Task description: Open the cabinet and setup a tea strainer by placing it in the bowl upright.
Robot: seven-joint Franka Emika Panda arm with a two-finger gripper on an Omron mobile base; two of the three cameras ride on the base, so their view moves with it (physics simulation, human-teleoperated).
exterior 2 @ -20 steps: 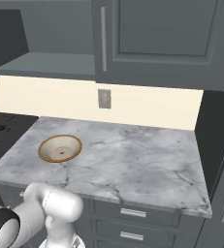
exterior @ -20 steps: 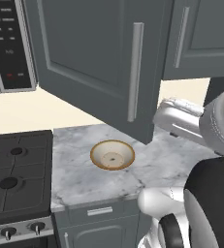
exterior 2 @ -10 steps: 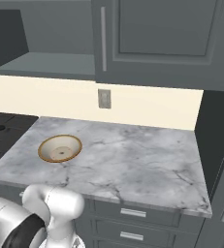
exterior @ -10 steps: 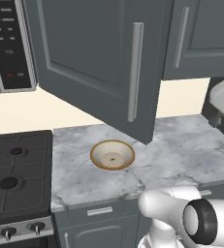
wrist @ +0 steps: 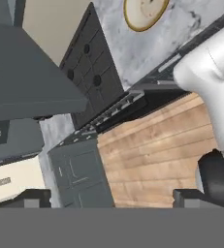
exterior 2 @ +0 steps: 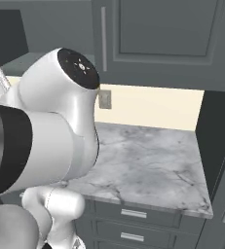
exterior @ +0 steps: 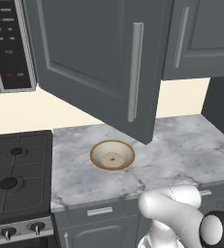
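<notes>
The cabinet [exterior: 94, 63] door hangs open above the bowl [exterior: 112, 155], which sits empty on the counter [exterior: 181, 145]. The strainer I cannot see. The gripper [wrist: 111, 196] has its fingers wide and empty. It should reach inside the cabinet carefully, avoiding the door edge.

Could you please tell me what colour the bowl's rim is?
Tan-brown, around a cream inside; the bowl shows best in the left base view.

marble counter [exterior: 181, 150], gas stove [exterior: 16, 169], microwave [exterior: 7, 43]
</notes>
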